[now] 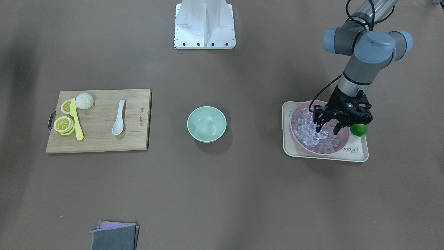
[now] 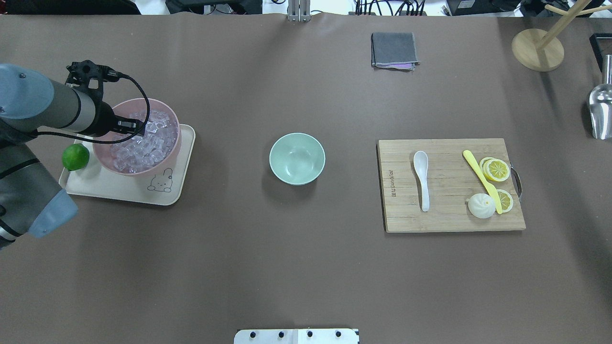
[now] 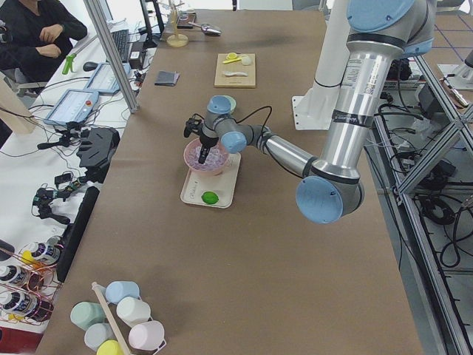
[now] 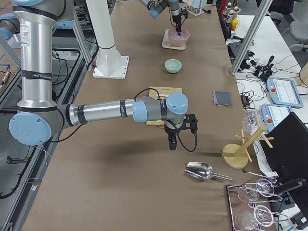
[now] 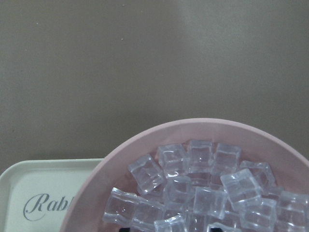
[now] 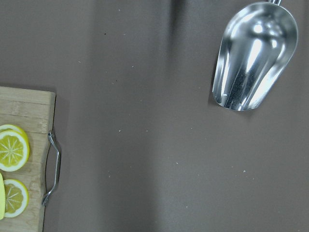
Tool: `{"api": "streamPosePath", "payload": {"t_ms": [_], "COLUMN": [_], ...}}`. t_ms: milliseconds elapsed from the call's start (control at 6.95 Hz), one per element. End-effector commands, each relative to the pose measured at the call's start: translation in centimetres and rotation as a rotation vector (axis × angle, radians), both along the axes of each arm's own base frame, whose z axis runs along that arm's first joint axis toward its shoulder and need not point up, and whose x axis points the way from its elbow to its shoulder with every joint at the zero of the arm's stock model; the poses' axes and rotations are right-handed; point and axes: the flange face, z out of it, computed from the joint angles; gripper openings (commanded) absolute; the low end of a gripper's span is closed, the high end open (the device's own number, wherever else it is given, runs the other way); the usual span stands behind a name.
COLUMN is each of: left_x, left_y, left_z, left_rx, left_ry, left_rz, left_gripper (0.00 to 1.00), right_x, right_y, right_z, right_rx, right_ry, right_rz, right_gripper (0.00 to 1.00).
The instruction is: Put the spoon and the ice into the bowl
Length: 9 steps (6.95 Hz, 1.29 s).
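- Left gripper (image 1: pixel 327 129): jaws part open, tips low over the ice (image 1: pixel 309 133) heaped in the pink bowl (image 1: pixel 314 150), on a tray (image 1: pixel 357 153) at the robot's left. No cube is seen held.
- Right gripper (image 4: pixel 172 143): over bare table near a scoop (image 6: pixel 251 58). Cannot tell whether spread or closed.
- Bowl (image 1: pixel 206 137): table centre, empty.
- Spoon (image 1: pixel 119 119): on the board (image 1: pixel 100 140), robot's right.
- Judgement: cubes are light, hard and slick; pinch flat opposite faces. Spoon is stiff, glossy and likely brittle; grip mid-handle.
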Motion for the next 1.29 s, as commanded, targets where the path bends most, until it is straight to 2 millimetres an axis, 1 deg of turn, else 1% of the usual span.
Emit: {"api": "streamPosePath", "payload": {"t_ms": [0, 144, 575, 863, 1150], "left_x": [0.11, 0.16, 0.25, 0.63, 0.72], "left_y": [0.02, -0.04, -0.11, -0.50, -0.60], "left_z": [0.34, 0.16, 0.52, 0.52, 0.71], "left_rx": [0.002, 0.004, -0.001, 0.000, -0.003], "left_ry": [-0.007, -0.005, -0.009, -0.010, -0.012], "left_rz": [0.010, 0.010, 0.011, 0.014, 0.014], "left_gripper": [0.62, 0.58, 0.58, 0.58, 0.58], "right_x": [0.00, 0.07, 0.00, 0.00, 0.00], "right_y": [0.04, 0.05, 0.04, 0.04, 0.05], "right_z": [-0.18, -0.25, -0.25, -0.25, -0.55], "right_rx": [0.003, 0.004, 0.004, 0.004, 0.010], "right_ry": [0.000, -0.001, -0.001, -0.001, -0.001], "right_rz": [0.001, 0.002, 0.001, 0.001, 0.001], "right_gripper": [1.00, 1.00, 1.00, 1.00, 1.00]}}
